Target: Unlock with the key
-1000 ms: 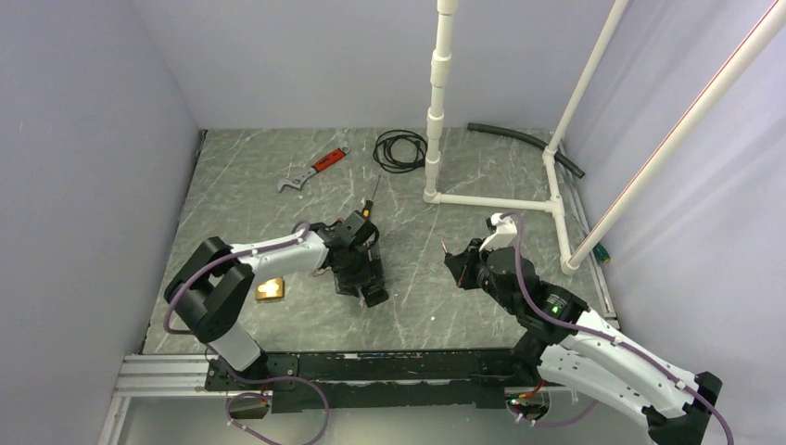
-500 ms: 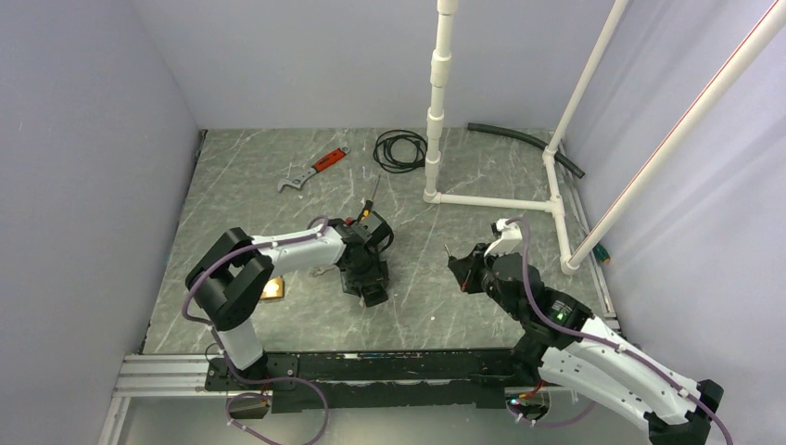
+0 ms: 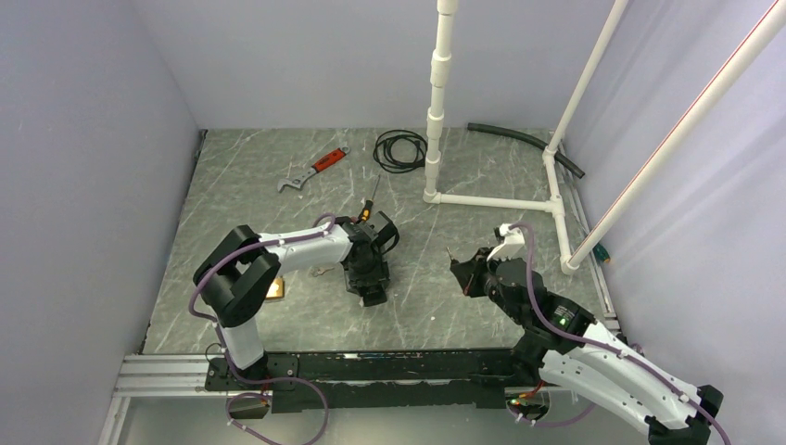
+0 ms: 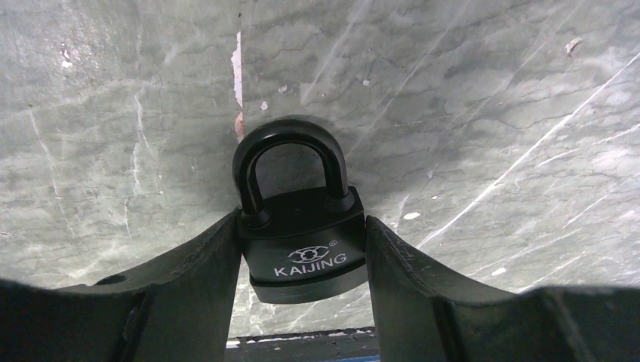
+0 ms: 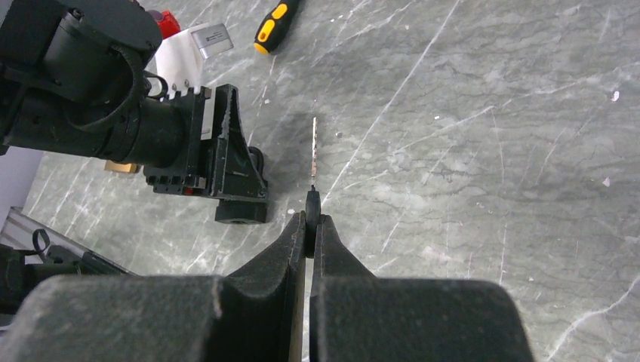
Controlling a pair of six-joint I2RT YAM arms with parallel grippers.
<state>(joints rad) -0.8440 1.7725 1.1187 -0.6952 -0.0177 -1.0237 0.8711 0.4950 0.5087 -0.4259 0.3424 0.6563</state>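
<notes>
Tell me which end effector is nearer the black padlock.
Left. The left end effector straddles the padlock, one finger flanking each side of its body. The right end effector, shut on the key, is off to the padlock's right, apart from it.

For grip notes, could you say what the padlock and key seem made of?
The padlock: seemingly metal under smooth black coating, soft highlights, white print. The key: thin pale glinting blade, probably bare metal; dark head, perhaps plastic.
</notes>
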